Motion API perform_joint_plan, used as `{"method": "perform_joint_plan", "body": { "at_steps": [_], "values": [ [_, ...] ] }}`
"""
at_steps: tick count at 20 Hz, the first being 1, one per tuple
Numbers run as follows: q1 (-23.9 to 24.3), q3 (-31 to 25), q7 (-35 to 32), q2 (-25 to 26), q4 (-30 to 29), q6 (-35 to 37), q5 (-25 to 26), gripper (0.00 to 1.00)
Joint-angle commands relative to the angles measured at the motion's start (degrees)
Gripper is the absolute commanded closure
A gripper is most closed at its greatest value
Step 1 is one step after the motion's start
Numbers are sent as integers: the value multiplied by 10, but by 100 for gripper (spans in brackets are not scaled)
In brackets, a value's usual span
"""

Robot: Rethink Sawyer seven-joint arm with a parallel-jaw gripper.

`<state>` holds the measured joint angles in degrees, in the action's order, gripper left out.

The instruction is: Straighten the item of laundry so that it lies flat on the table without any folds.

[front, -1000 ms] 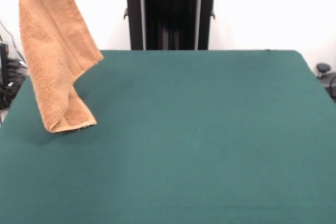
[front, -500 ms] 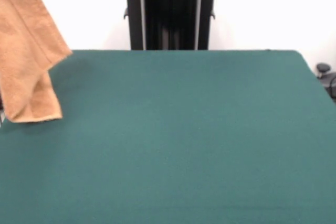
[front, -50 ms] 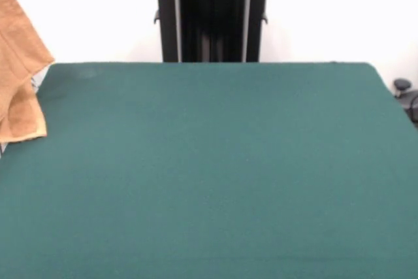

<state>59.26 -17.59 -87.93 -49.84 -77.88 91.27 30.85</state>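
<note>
The item of laundry (front, -50 ms: pixel 16 76), an orange-tan terry towel, hangs in the air at the far left edge of the front view, partly cut off by the frame. Its lower end is folded on itself and dangles near the left edge of the table (front, -50 ms: pixel 215 174), a dark green cloth surface. Whatever holds the towel is above the frame, so the gripper does not show.
The black pedestal (front, -50 ms: pixel 212 14) stands behind the table's far edge at the top centre. A dark object (front, -50 ms: pixel 402 87) sits past the table's right far corner.
The hanging towel has swung steadily to the left, from over the table's left part to the frame's left edge, and less of it shows now.
</note>
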Motion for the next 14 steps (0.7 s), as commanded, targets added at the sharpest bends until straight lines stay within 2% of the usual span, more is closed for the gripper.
{"method": "perform_joint_plan", "body": {
  "at_steps": [1,6,12,14],
  "values": [
    [4,-41,176,-31,-129,-93,6,100],
    [23,-36,164,-47,-191,-144,-3,100],
    [33,-46,191,-60,-176,-126,13,100],
    [36,-45,186,-67,-192,-137,10,100]
  ]
}}
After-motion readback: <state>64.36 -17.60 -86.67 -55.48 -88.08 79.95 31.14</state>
